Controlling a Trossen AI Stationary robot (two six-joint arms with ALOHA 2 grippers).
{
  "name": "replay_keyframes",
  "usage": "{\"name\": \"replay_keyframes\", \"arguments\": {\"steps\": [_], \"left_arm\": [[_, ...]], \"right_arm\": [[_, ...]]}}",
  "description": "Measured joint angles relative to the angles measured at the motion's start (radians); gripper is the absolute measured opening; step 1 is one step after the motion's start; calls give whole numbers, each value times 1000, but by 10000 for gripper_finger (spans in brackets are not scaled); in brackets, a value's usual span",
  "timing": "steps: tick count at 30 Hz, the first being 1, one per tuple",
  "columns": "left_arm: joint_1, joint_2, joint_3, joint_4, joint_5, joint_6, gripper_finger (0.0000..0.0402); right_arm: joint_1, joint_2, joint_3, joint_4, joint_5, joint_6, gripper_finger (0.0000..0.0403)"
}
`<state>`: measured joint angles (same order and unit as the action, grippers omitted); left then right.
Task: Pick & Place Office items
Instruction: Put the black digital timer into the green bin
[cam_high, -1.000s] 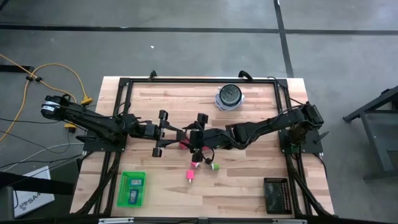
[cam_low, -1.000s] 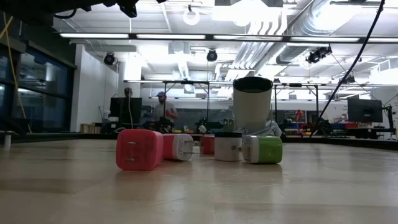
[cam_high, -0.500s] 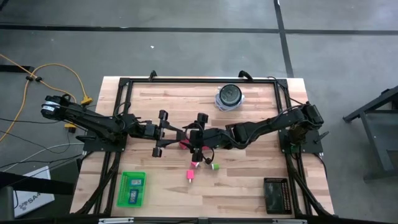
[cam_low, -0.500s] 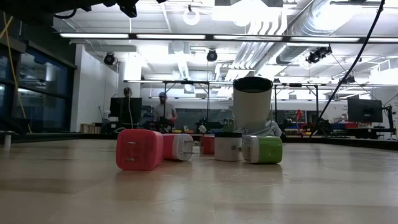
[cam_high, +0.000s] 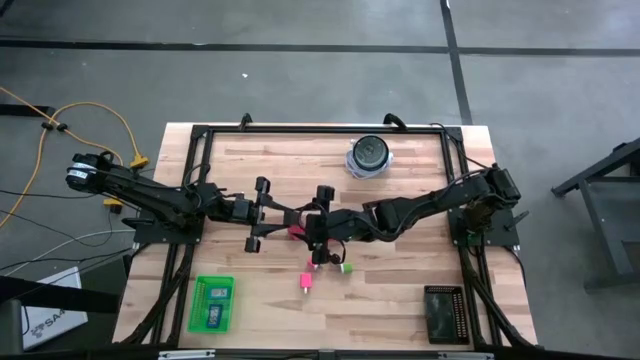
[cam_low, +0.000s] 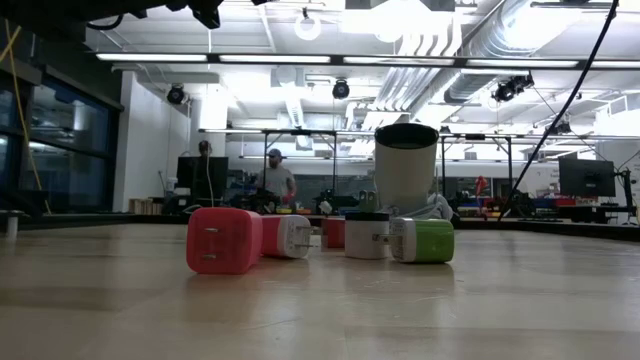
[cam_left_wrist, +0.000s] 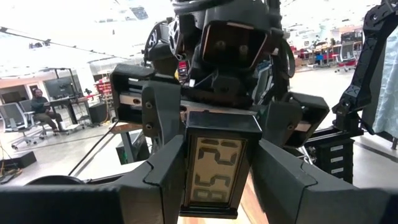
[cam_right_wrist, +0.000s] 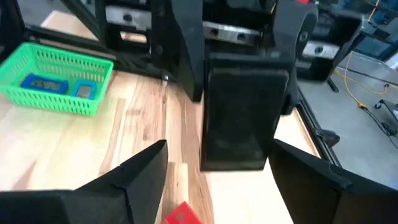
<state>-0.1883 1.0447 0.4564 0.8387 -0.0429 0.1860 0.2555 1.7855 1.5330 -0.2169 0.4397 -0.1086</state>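
Note:
My left gripper (cam_high: 285, 215) is shut on a small black digital clock (cam_left_wrist: 219, 168) above the table's middle; its display faces the left wrist camera. My right gripper (cam_high: 312, 222) faces it from the right and is open. Its fingers (cam_right_wrist: 134, 177) stand on either side of the clock's dark back (cam_right_wrist: 242, 112), and I cannot tell whether they touch it. On the table below lie a pink plug block (cam_high: 305, 282), a green one (cam_high: 346, 267) and a red one (cam_high: 297, 232). In the low view, the blocks (cam_low: 224, 240) rest on the wood. My left gripper pinches the clock by its two narrow sides (cam_left_wrist: 186, 171) between its two fingers. The fingers come level from the table's left. The clock is lifted clear of the table, with its far end toward my right gripper.
A round white container with a dark top (cam_high: 369, 156) stands at the far side. A green basket (cam_high: 213, 303) with blue pieces sits at the near left and a black tray (cam_high: 445, 312) at the near right. A person moves in the room behind.

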Motion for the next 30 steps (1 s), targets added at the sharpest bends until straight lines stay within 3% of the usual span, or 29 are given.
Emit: {"name": "replay_keyframes", "arguments": {"steps": [11,19,26,30], "left_arm": [[0,0,0,-39,0,-27,155],[0,-15,0,-70,0,-61,155],[-31,-90,0,-245,-64,-102,155],[-77,-150,0,-348,-69,-148,155]], "right_arm": [[6,-35,-2,-181,4,24,264],[6,-134,0,-388,-18,177,264],[6,-162,-1,-609,-39,364,264],[6,-162,-43,-642,-41,409,264]]}}
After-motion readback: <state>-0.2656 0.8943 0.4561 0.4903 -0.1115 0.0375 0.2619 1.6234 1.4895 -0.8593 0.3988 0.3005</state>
